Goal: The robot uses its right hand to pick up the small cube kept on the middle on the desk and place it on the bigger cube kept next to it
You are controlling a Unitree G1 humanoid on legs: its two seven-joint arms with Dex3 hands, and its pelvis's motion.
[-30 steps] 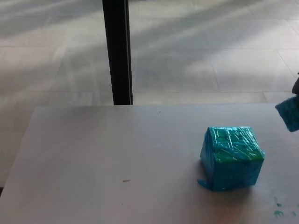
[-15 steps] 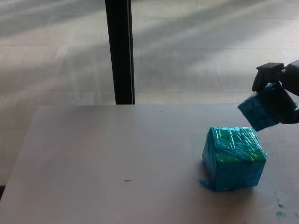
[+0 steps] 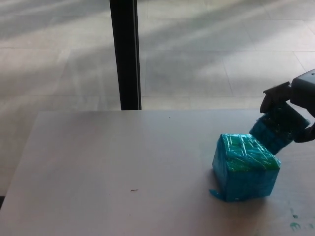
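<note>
The fingers of the right hand are closed round the small cube, one black digit curling over its top and another pressed to its far right side; the left hand is not in view.

From the left, the desk lies bare save for a tiny speck, with a black post rising behind its far edge. Further right the big cube sits on the desk, wrapped in shiny blue-green film that wrinkles and catches the light. Just behind its upper right corner the small cube hangs tilted in the hand, off the desk, its lower edge near or touching the big cube's top rim; I cannot tell which.

Both cubes look light and fairly stiff, but the glossy wrap is probably slippery, so a pinch on two opposite flat faces, as now, seems the safest hold. The big cube's top looks slightly uneven under the film, and the cube is probably light enough to slide if nudged sideways. The small one likely needs levelling and centring above that top before release.

At the far right, green flecks mark the desk.
</note>
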